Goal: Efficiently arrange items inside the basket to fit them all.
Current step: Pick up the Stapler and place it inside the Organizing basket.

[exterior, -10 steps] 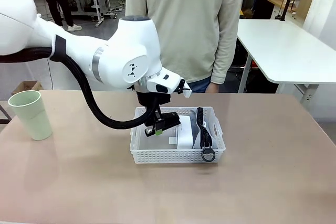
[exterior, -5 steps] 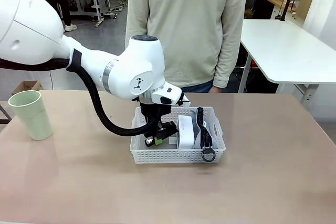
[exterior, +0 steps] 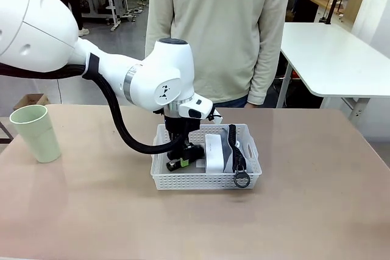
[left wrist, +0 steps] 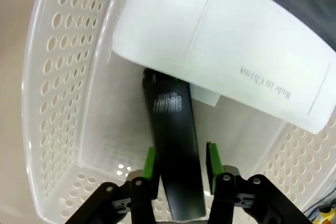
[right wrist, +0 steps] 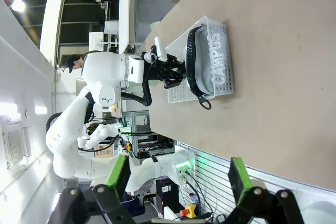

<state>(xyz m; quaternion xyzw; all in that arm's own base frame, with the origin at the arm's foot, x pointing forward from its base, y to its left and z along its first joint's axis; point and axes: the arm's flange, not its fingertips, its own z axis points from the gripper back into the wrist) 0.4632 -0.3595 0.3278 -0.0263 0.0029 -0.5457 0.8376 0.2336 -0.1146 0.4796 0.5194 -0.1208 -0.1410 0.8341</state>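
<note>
L gripper releases stapler in basket.

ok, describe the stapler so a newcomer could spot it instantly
Find the white basket mid-table, in front of the person. In its left half, beside the white device, is the stapler, between the left gripper's open fingers. It is the basket's only small, slim, all-black bar.
</note>
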